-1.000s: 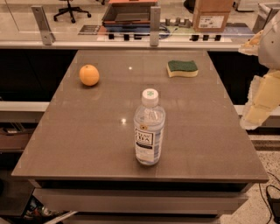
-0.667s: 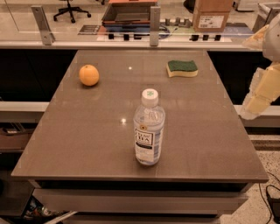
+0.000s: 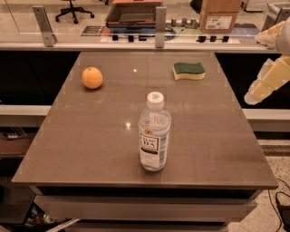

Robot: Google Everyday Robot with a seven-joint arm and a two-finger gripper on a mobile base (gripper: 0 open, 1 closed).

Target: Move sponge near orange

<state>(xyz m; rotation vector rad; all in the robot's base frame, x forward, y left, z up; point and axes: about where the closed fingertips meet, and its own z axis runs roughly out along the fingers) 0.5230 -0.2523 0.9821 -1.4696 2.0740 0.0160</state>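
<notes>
The sponge, pale yellow with a dark green top, lies flat near the far right of the brown table. The orange sits near the far left of the table, well apart from the sponge. My gripper, cream-coloured, hangs in the air off the table's right edge, to the right of the sponge and slightly nearer the camera than it. It touches nothing.
A clear water bottle with a white cap stands upright in the middle of the table, toward the front. Behind the table runs a counter with metal posts, a cardboard box and a dark tray.
My gripper has moved back a little beside the table's right edge. The sponge, orange and bottle have not moved.
</notes>
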